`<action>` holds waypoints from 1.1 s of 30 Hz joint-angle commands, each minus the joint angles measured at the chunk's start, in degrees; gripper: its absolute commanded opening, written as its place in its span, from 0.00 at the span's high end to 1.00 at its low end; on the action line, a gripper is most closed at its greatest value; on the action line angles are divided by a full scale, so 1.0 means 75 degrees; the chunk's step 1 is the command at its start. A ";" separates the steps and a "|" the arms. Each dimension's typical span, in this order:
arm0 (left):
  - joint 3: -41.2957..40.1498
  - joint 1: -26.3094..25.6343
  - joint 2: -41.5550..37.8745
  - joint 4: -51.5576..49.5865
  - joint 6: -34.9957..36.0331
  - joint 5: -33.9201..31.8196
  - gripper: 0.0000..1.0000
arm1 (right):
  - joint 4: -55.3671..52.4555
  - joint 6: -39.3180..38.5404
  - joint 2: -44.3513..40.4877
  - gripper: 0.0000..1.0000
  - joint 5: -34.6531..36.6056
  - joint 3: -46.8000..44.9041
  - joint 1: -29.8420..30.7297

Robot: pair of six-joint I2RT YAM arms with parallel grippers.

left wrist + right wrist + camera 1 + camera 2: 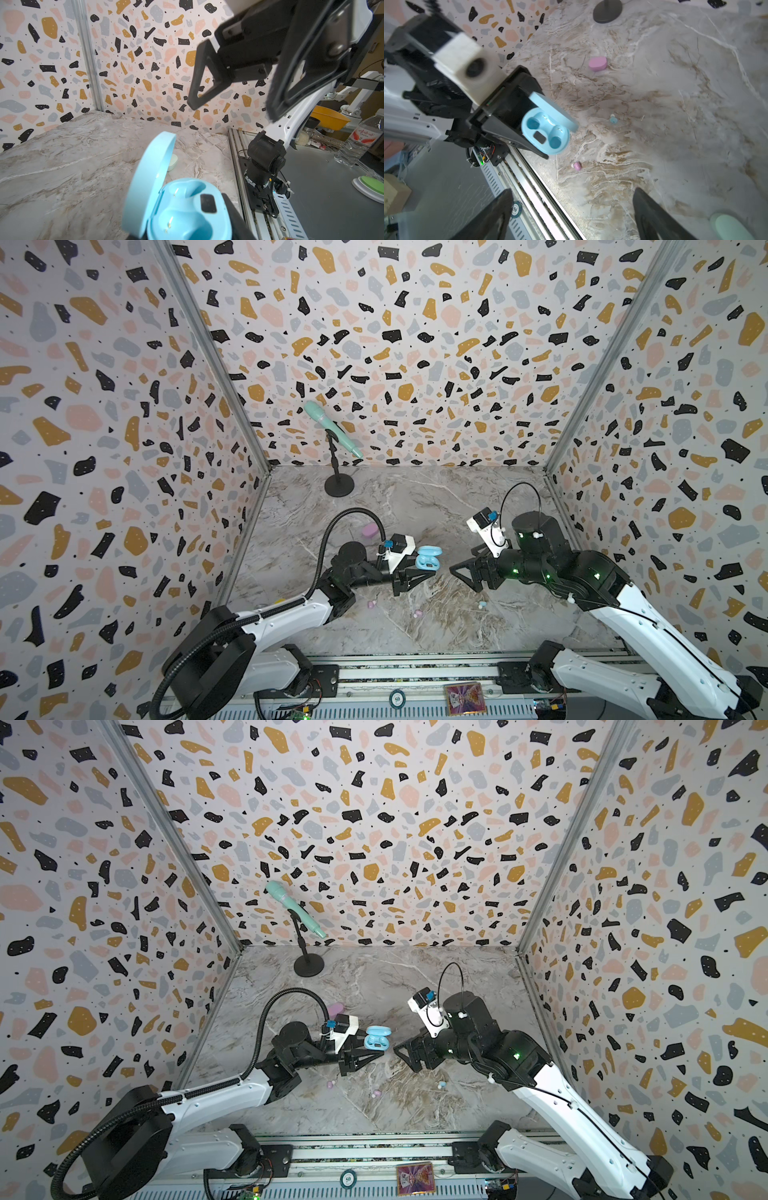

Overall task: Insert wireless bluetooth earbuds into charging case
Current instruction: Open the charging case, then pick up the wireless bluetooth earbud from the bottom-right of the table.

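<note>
Holding the blue case (546,133) tight, the left gripper (428,570) shows its empty cups (554,142). The right gripper (461,561) is open for buds (613,119).

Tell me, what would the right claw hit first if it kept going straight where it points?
Most likely the open blue case held in the left claw, right opposite it. Depth is hard to judge, so it might pass just beside.

light blue case (427,560), pink case (597,63), grey-brown marbled table (415,497), terrazzo-speckled walls (415,344), mint microphone (332,429), black stand (339,486)
</note>
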 commanded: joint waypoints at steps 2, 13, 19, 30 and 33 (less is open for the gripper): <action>-0.0162 0.0107 -0.0183 0.0800 -0.0151 -0.0198 0.82 | -0.0431 0.1837 -0.0260 0.09 0.0211 -0.1102 -0.0528; -0.0197 0.0162 -0.0150 0.0996 -0.0198 -0.0230 0.83 | 0.1341 0.5640 -0.0388 0.21 0.0372 -0.4259 -0.1078; -0.0256 0.0165 -0.0230 0.0943 -0.0148 -0.0245 0.83 | 0.2077 0.6581 -0.0272 0.25 0.0545 -0.4870 -0.1227; -0.0269 0.0180 -0.0294 0.0837 -0.0052 -0.0200 0.83 | 0.2209 0.5739 0.0598 0.27 0.0341 -0.4745 -0.2350; -0.0280 0.0174 -0.0306 0.0821 -0.0042 -0.0198 0.83 | 0.2225 0.5589 0.0813 0.27 0.0164 -0.4739 -0.2442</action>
